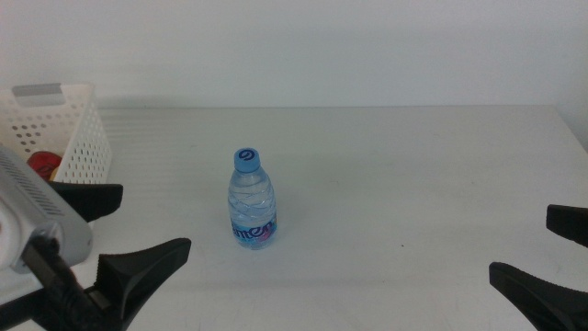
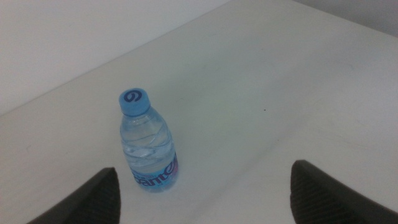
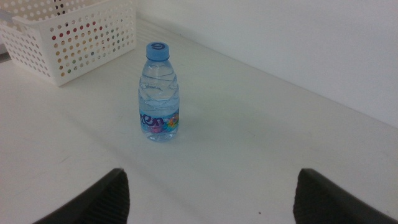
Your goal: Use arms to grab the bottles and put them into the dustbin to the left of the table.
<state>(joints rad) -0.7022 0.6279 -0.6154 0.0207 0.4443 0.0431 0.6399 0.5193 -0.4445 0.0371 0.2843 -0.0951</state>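
On the table (image 1: 386, 184), a little left of centre, the water bottle (image 1: 252, 199) is standing upright with its blue cap on, touching nothing. You are looking at the last item still out in the open: through the perforated wall of the dustbin (image 1: 78, 138) at the far left, something red (image 1: 41, 165) is already lying inside (most likely the can, though only a patch of it is showing).

Your left gripper (image 1: 115, 234) is hovering at the near left with its jaws spread wide and nothing between them, and its wrist view is showing the bottle ahead of the jaws, nearer one finger than the other. Your right gripper (image 1: 556, 257) is waiting at the near right edge, jaws likewise parted and empty, well apart from the bottle.

You are, I judge, sitting at the approach step for this bottle, with no grasp begun. Since the bin is on the left and the left arm is nearer, that arm is looking like the natural one to use. The next move is calling for you to line the bottle up midway between the fingers, bring them around the body below the shoulder, and only then close. A clear, light bottle like this is likely tipping easily if one finger is nudging it first, so keep the advance straight and gentle.
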